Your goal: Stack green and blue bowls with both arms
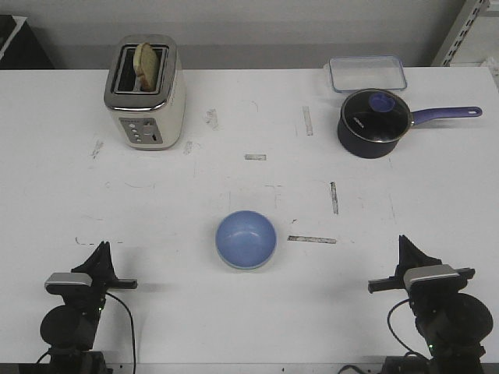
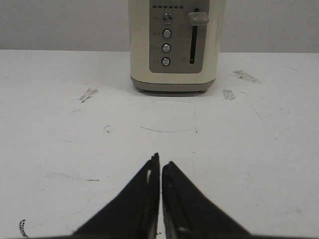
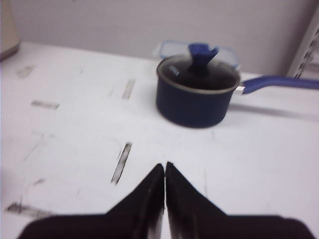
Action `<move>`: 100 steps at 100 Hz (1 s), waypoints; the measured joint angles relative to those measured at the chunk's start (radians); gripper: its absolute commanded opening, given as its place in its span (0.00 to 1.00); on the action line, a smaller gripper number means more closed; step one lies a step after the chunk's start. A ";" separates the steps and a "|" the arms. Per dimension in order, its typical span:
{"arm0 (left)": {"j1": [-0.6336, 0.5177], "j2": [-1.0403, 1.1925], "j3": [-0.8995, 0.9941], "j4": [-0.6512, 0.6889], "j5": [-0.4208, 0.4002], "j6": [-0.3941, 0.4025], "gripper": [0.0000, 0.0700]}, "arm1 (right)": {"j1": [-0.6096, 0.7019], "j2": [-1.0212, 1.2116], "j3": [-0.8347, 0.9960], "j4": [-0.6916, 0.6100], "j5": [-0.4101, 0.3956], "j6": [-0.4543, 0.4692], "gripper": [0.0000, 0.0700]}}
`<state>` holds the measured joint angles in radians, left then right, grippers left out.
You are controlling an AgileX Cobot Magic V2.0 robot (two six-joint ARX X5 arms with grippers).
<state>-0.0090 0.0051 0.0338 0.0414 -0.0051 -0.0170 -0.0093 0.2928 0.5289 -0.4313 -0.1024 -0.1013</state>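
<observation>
**One bowl in sight, two arms at the near edge**

You have a broad white table (image 1: 249,312), scuffed and marked with strips of tape. At its far left stands a cream toaster (image 1: 146,92) with a slice of bread (image 1: 146,61) upright in one slot. At far right sits a dark navy saucepan (image 1: 373,122) under a glass lid, its purple handle pointing right, with a clear lidded container (image 1: 367,73) just behind it.

The blue bowl (image 1: 245,239) rests upright near the table's centre, toward your side and well apart from both arms. A pale greenish edge shows under its near rim. That may be the green bowl already nested beneath it, but the front view is too small to settle it, and no separate green bowl appears in any view.

The left gripper (image 2: 160,167) points toward the toaster, jaws pressed together and holding nothing. The right gripper (image 3: 165,168) faces the saucepan, jaws likewise closed and empty. Both are held above the near part of the table.

The bowl looks light, rigid and glossy, so expect it to slip or skate if nudged on the smooth tabletop. It may chip if dropped. The best hold is probably the rim, one finger inside the wall and one outside. Lift it level and set it down gently.
</observation>
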 measured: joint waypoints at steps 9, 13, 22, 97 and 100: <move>0.000 0.000 0.000 0.000 0.000 0.000 0.00 | -0.020 -0.024 -0.053 0.086 0.024 0.001 0.00; 0.000 0.000 0.000 0.000 0.000 0.000 0.00 | -0.026 -0.040 -0.096 0.132 0.041 0.002 0.00; 0.000 0.000 0.000 0.000 0.000 0.000 0.00 | -0.031 -0.091 -0.217 0.233 0.055 0.011 0.00; 0.000 0.000 0.000 0.000 0.000 0.000 0.00 | -0.029 -0.291 -0.515 0.396 0.054 0.151 0.00; 0.000 0.000 0.000 0.000 0.000 0.000 0.00 | -0.029 -0.291 -0.515 0.396 0.054 0.151 0.00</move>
<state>-0.0090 0.0051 0.0338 0.0414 -0.0051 -0.0170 -0.0383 0.0017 0.0143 -0.0357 -0.0486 0.0502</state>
